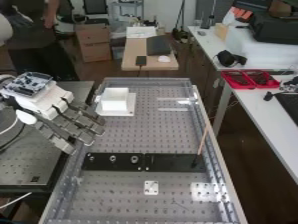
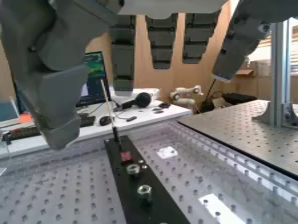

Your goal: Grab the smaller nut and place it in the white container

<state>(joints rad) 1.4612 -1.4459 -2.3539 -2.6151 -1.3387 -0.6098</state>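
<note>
The hand is above the left side of the bench in the high view, left of the black bar and clear of it. Its fingers hang straight and open, holding nothing; in the wrist view the hand spreads its fingers and thumb over the scene. On the bar stands the smaller nut, left of the larger nut. The white container sits on a white plate near the bench's far left, to the right of the hand.
The bearing stands on the bar. A thin upright rod rises from the bar's right end. A small white plate lies in front of the bar. Raised rails edge the perforated bench.
</note>
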